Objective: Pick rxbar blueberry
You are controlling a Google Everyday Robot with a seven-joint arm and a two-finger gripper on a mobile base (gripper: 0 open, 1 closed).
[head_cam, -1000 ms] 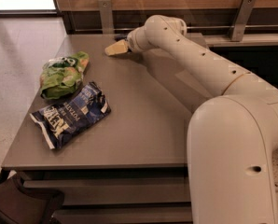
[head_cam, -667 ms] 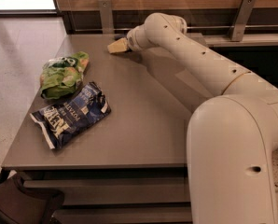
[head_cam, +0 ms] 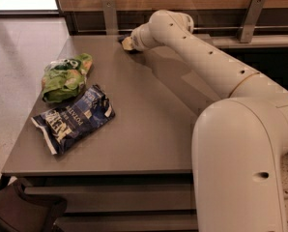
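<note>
My gripper is low over the far edge of the grey table, at the end of my white arm, which reaches in from the right. A small dark shape shows right at the gripper's tip, against the table's back edge. It may be the rxbar blueberry, but most of it is hidden by the gripper and I cannot tell whether it is held.
A green snack bag and a big blue chip bag lie on the table's left side. A wooden wall with metal brackets runs behind the table. A dark chair is at the lower left.
The gripper has closed, staying in place near the table's far edge. The bags have not moved.
</note>
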